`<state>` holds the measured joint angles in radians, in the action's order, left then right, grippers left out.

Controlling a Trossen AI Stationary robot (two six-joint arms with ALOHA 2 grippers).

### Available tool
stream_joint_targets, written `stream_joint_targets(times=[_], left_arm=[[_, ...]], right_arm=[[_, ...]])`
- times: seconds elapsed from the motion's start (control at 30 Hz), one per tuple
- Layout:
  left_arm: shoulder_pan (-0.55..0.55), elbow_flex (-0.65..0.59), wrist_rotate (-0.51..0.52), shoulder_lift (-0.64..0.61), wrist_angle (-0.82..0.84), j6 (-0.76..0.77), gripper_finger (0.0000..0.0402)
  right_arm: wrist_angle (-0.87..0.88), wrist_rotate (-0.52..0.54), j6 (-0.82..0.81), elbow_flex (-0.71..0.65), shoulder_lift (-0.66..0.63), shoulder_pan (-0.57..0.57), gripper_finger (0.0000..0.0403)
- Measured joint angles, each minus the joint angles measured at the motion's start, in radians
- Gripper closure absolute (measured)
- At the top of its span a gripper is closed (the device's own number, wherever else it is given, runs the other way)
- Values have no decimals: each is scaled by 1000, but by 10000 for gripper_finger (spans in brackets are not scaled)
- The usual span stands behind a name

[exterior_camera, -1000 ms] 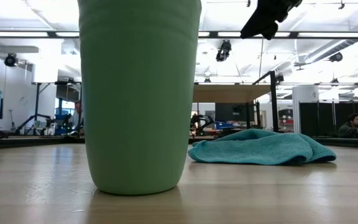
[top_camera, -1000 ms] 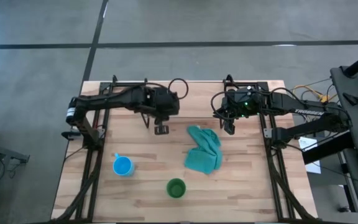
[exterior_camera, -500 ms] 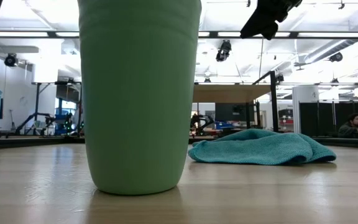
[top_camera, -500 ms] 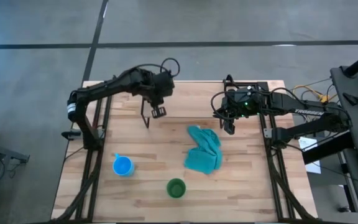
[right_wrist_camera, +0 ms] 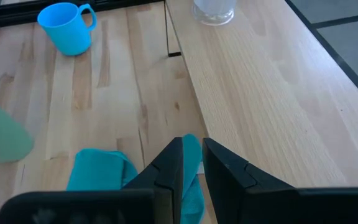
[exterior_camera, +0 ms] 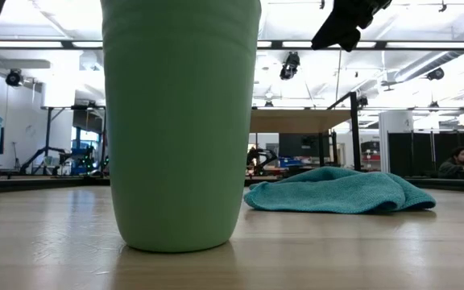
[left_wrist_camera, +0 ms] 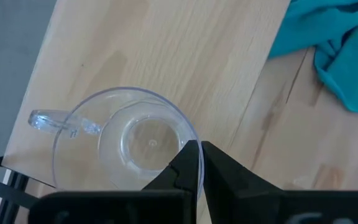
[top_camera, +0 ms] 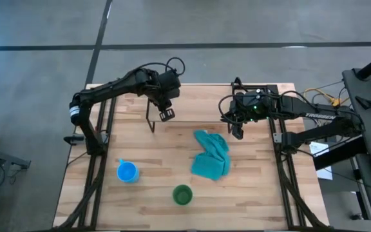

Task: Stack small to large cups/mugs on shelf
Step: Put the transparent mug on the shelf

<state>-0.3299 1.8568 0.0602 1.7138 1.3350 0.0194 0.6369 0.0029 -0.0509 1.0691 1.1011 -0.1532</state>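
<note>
The clear glass cup stands on the shelf, a light wooden board on thin black legs along the table's far side; its handle points away from my left gripper, which is shut on its rim. The right wrist view shows the glass cup near the end of the shelf. The blue mug and the green cup stand upright on the table near its near edge. My right gripper hovers over the shelf's right part, its fingers a narrow gap apart, touching nothing. My left gripper pinches the glass cup's rim on the side opposite the handle. One finger is inside the cup and one outside. The fingers come from above, pointing down. The cup is upright, and its base appears to rest on the shelf board.
A crumpled teal cloth lies on the table between the shelf and the green cup. A black shelf leg stands just left of my left gripper. Bare table shows around the blue mug. A person sits in the room beyond.
My left gripper has moved toward the table's far edge, from over the table in front of the shelf to over the shelf's left end, the glass cup going with it. During the last half second it has hardly moved.
</note>
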Motion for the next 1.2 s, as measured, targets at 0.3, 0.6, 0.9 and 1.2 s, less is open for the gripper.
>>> stream_joint_targets(times=[0.3,0.6,0.9,1.2], left_arm=[[0,-31,0,0,-32,0,401],[0,-31,0,2,-49,1,401],[0,-31,-24,2,-42,-7,401],[0,-31,-42,2,-43,-7,354]], right_arm=[[0,0,3,0,0,0,346],[1,0,3,0,0,0,346],[1,0,3,0,0,0,346],[1,0,10,0,0,0,346]])
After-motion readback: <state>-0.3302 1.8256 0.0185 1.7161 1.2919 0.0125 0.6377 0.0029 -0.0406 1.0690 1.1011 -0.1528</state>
